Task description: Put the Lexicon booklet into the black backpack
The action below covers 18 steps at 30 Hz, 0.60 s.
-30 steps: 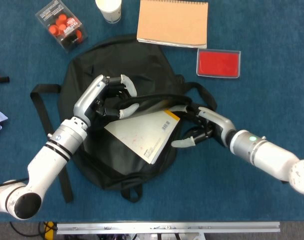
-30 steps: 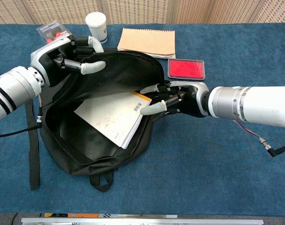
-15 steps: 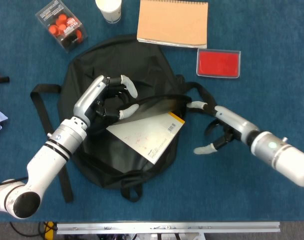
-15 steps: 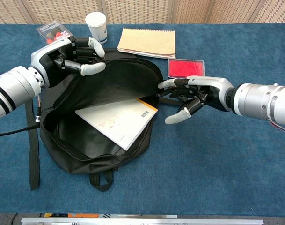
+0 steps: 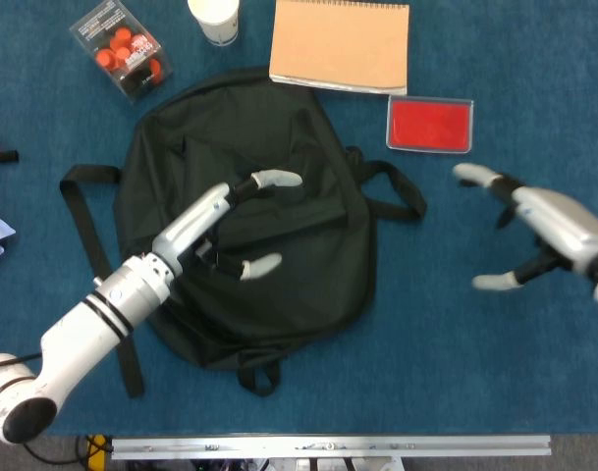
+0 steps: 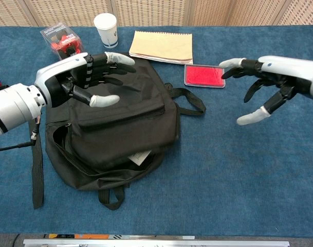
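We see the black backpack (image 5: pixel 269 245) lying flat on the blue tabletop (image 5: pixel 456 363), left of centre, its top end toward the near side and its grab loop (image 6: pixel 111 198) at the near edge. The main flap lies down over the opening. A dark strap runs out on the left side (image 6: pixel 37 170), and a looped strap (image 6: pixel 189 100) extends to the right. In the chest view, we see only a small white corner of the Lexicon booklet (image 6: pixel 140 156) in the gap under the flap's near edge; the rest is hidden inside the backpack.
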### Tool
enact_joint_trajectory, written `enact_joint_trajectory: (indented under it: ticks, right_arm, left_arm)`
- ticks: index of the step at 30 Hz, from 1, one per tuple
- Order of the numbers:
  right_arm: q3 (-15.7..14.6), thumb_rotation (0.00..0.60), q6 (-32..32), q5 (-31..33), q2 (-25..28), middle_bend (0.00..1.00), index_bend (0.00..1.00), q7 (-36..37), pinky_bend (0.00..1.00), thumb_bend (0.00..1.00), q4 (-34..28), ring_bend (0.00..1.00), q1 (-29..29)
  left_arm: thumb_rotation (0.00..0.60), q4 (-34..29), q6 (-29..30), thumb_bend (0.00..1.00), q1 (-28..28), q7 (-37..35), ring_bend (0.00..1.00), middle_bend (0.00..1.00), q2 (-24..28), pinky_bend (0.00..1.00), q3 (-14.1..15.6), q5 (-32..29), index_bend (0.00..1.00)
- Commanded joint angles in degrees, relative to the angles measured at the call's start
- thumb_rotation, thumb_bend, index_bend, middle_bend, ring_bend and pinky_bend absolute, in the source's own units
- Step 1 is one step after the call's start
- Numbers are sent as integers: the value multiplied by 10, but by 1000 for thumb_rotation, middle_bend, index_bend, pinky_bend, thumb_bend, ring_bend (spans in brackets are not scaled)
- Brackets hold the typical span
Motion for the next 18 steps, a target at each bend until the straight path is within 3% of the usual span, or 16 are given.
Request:
enact_joint_trajectory:
  ticks: [1,8,14,18]
  right_arm:
    - [5,600,17,-35,28,136,0,31,327,0,8,57,-25]
    - [9,600,62,-89,44,169,8,45,327,22,51,57,-58]
    - [11,600,145,-116,29,317,194,22,350,174,119,158,-97]
    - [0,600,212,-150,2,351,231,-42,375,183,174,187,-126]
  left_arm:
    - [600,0,8,276,-2,11,3,74,7,77,13,16,111]
    - [600,10,53,276,7,86,37,117,27,80,18,23,123]
    - [600,42,102,276,27,169,64,128,55,82,28,31,167]
    - [600,80,144,277,48,208,75,129,66,82,35,36,176]
